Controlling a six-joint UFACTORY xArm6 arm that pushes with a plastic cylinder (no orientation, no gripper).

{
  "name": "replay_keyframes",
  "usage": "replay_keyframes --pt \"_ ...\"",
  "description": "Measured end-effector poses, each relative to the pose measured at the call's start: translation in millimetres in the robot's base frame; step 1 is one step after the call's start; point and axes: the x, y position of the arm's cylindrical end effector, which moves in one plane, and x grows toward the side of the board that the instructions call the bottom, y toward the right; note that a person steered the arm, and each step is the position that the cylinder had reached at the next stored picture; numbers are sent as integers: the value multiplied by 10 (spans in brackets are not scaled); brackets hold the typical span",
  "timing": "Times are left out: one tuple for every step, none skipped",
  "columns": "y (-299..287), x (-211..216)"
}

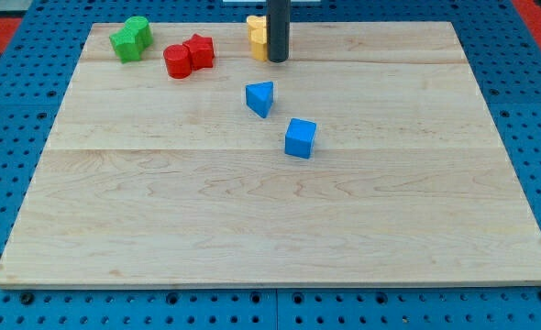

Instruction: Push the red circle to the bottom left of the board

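Note:
The red circle [177, 61] sits near the view's top left of the wooden board [280, 229], touching a second red block [200, 50] on its right. My tip [277, 60] is at the view's top centre, well to the right of the red circle, right beside the yellow blocks [256, 37] that it partly hides. A blue triangular block [260, 98] lies just below my tip.
Two green blocks [130, 39] lie together at the view's top left corner. A blue cube [300, 138] sits near the board's middle. The board lies on a blue pegboard surface [5, 82].

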Motion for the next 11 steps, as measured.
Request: replay_keyframes --pt "-408 99" --pt "-617 212" --pt "-937 416" --pt "-881 140" --pt "-756 -333" --pt "-1216 -515" --pt "-1128 -566" --pt "-999 -702" --pt "-1109 -757" --pt "-1426 -751" --pt "-1773 -613"
